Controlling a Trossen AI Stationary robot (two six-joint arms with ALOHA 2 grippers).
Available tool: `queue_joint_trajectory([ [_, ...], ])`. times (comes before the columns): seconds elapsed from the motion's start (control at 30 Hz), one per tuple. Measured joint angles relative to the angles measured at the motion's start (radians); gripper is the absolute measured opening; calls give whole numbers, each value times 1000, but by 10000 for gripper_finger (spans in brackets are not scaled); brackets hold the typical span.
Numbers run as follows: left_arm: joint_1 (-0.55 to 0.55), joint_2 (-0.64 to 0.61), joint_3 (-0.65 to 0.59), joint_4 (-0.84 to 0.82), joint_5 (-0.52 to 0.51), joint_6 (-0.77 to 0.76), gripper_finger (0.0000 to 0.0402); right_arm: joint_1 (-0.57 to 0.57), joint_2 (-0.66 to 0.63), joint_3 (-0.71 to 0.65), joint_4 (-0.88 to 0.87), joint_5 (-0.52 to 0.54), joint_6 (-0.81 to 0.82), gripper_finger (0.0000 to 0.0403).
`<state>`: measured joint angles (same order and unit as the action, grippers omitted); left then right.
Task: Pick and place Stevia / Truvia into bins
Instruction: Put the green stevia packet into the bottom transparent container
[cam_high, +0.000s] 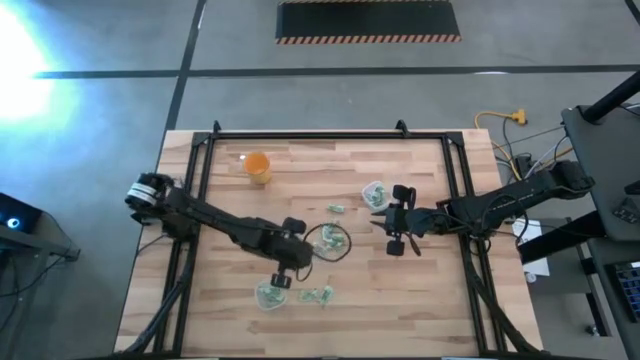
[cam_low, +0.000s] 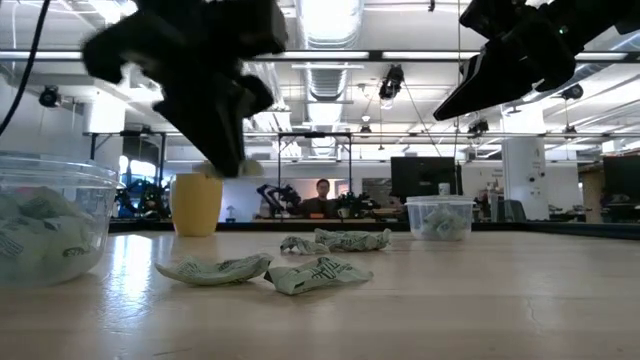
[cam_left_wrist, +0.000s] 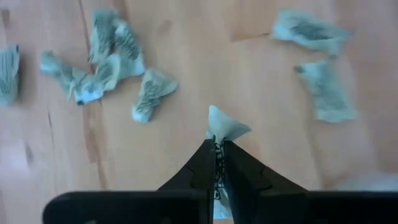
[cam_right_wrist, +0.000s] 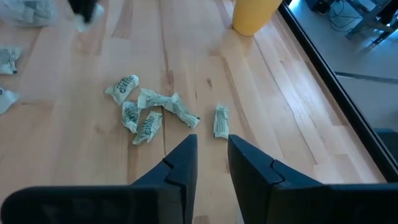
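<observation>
The left hand (cam_left_wrist: 217, 149) is clamped on one sachet (cam_left_wrist: 225, 127), raised above the desk (cam_high: 420, 290) near the front cup (cam_high: 268, 296); loose sachets (cam_right_wrist: 146, 112) lie mid-desk; the right hand (cam_right_wrist: 211, 152), fingers apart, hovers beside the far cup (cam_high: 375, 193).

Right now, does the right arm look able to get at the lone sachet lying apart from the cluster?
Probably yes: the right gripper hovers with jaws open and empty, and the lone sachet lies on the bare table just ahead, nothing between them.
</observation>
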<state>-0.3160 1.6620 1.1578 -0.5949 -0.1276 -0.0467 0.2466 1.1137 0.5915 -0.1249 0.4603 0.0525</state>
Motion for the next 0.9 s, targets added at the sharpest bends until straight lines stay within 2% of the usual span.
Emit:
queue_joint_trajectory([
  [0.2, -125, -79, -1, -2, -82, -13, 10, 0, 0, 0, 1, -25, 10, 79],
  [0.4, -252, -125, -3, -64, -185, -136, 10, 0, 0, -4, 1, -27, 23, 84],
  [0.67, -369, -99, -35, -73, -191, -261, 10, 0, 0, -7, 3, -51, 33, 76],
  [0.9, -402, -99, -77, -68, -185, -375, 10, 0, 0, -7, 4, -51, 48, 68],
])
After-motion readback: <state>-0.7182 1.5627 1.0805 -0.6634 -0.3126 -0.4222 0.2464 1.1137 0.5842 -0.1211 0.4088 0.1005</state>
